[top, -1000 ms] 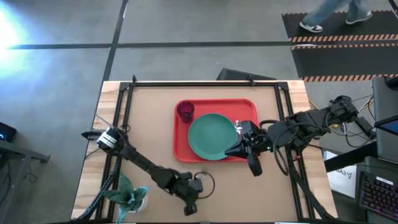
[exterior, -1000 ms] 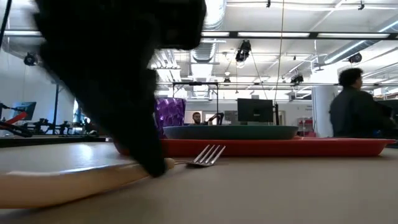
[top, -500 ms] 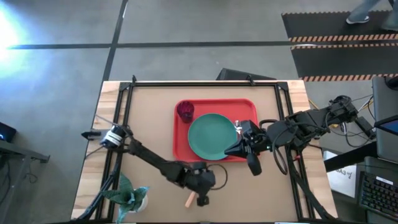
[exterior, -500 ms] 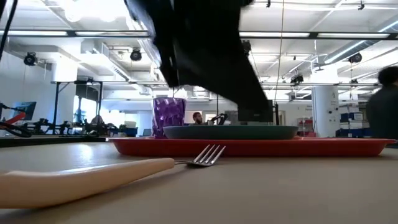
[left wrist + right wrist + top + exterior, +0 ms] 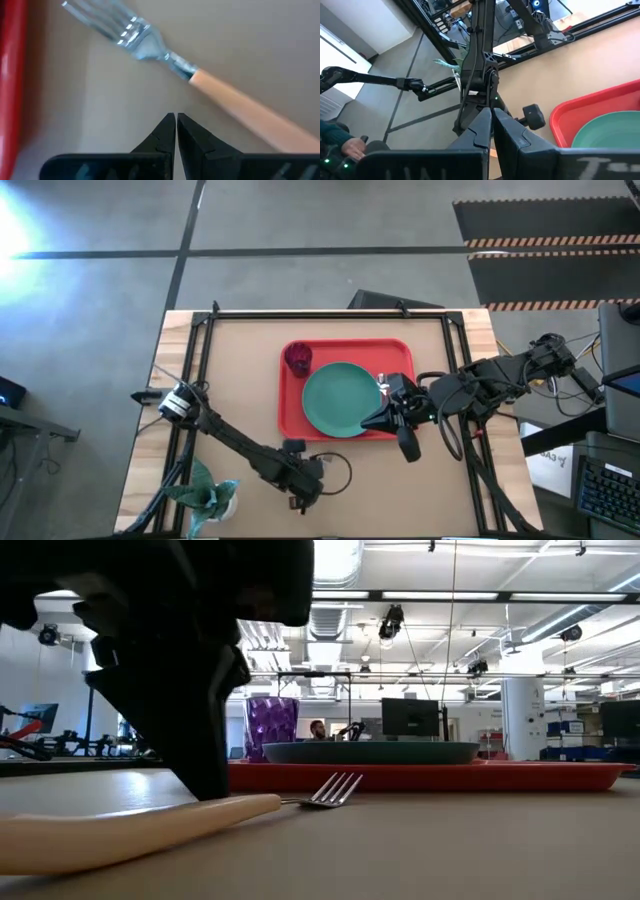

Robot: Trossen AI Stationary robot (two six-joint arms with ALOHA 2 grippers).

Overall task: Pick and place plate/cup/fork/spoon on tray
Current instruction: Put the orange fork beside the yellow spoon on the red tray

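The fork (image 5: 150,42), silver tines and orange handle (image 5: 120,830), lies flat on the table near its front edge, in front of the red tray's (image 5: 290,412) near edge. My left gripper (image 5: 176,117) is shut, pointing steeply down, with its tips close beside the handle's tine end. On the tray sit the teal plate (image 5: 340,400) and the purple cup (image 5: 298,358). My right gripper (image 5: 372,422) hovers shut over the tray's near right part. Beside the plate only a silvery bit (image 5: 381,383) shows, so I cannot make out the spoon. My left gripper comes at the fork from above with shut fingers. In the low view its fingers (image 5: 210,780) reach down to the handle's top edge (image 5: 235,806). The left wrist view shows a gap beside the handle (image 5: 210,85). I cannot tell whether it touches.
A pale green potted plant (image 5: 210,495) stands at the table's near left corner, close to the left arm. Bare tabletop lies right of the fork along the front edge. A person's hand (image 5: 350,146) shows beyond the table in the right wrist view.
My left gripper rose off the fork's handle and swung toward the tray, then came back down beside the handle, tipping and rolling at the wrist. It stayed shut. The fork lies where it was.
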